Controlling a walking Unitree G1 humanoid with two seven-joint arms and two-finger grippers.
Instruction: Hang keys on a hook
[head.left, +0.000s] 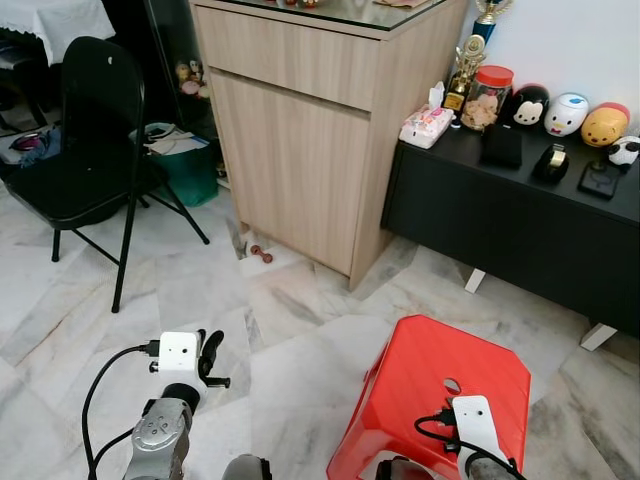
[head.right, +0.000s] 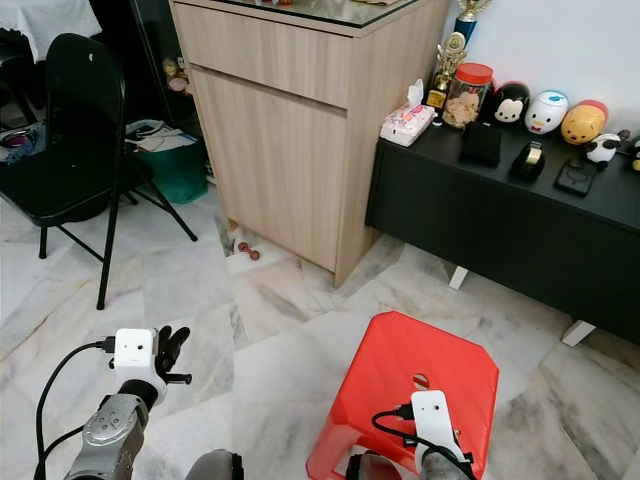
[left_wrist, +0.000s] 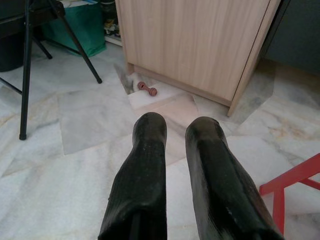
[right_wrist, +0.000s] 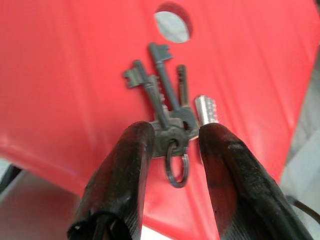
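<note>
I have the right arm low over the red stool (head.left: 420, 385), wrist angled down at its seat. In the right wrist view the right gripper (right_wrist: 172, 131) has its two black fingers (right_wrist: 122, 170) set a narrow gap apart, one on each side of the bunch of keys (right_wrist: 162, 102). The keys fan out past the fingertips toward the round hole (right_wrist: 172, 25) in the stool's seat, and their ring (right_wrist: 176, 162) sits in the gap between the fingers. The finger pads look to be touching the key heads on both sides, but I cannot tell whether the bunch is gripped and lifted or lies on the seat.

My left arm is raised beside the stool, over bare marble floor (head.left: 290, 330), forearm pointing away from me toward the wooden cabinet (head.left: 300, 150). The left gripper (left_wrist: 175, 127) holds nothing; its fingers run nearly parallel with a slim gap between them. Beyond the stool, at the cabinet's foot, lies a small reddish dumbbell-shaped item (left_wrist: 147, 89). A black folding chair (head.left: 95, 130) stands further off, past the left arm.
</note>
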